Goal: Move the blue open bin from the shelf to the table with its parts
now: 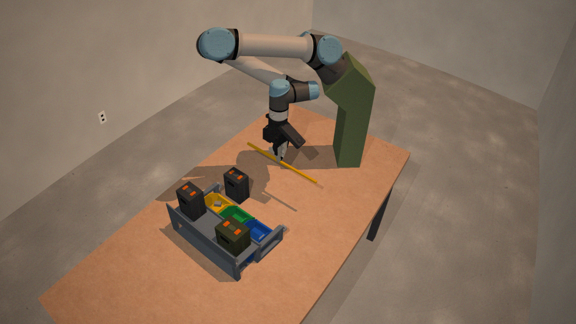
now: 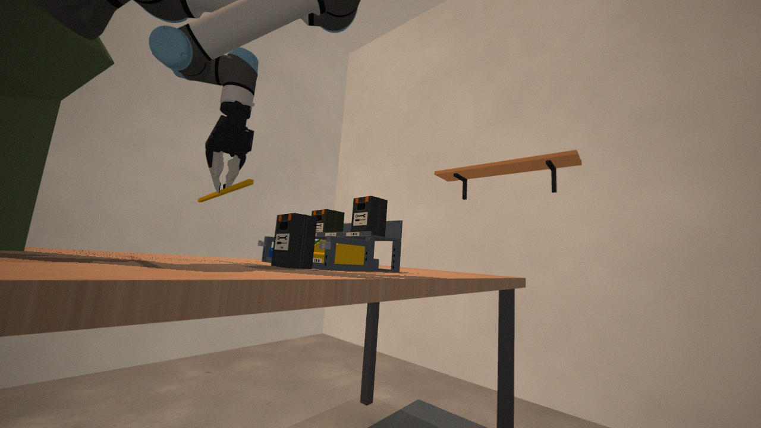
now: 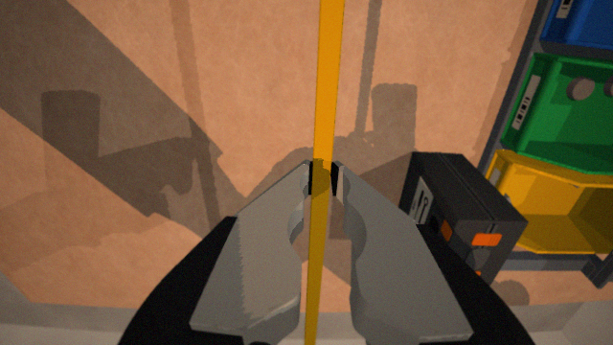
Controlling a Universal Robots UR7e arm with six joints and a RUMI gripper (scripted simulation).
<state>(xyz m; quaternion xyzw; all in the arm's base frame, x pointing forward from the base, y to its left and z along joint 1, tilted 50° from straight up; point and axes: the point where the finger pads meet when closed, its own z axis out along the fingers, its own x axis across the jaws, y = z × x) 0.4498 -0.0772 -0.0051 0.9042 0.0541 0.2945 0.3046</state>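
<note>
The blue open bin [image 1: 258,228] sits in the grey shelf rack [image 1: 225,233] at its near right end, beside a green bin [image 1: 236,213] and a yellow bin [image 1: 217,200]. A corner of the blue bin shows in the wrist view [image 3: 579,24]. My gripper [image 1: 278,156] is shut on a long thin yellow bar [image 1: 281,162] and holds it high above the table, well away from the rack. The bar runs between the fingertips in the wrist view [image 3: 322,178] and shows in the exterior view [image 2: 225,190].
Two dark cases stand on top of the rack [image 1: 190,200] [image 1: 232,235]. A third black case [image 1: 236,184] stands on the table beside the yellow bin. The green robot pedestal [image 1: 351,116] is at the far end. A wall shelf [image 2: 508,166] hangs beyond the table.
</note>
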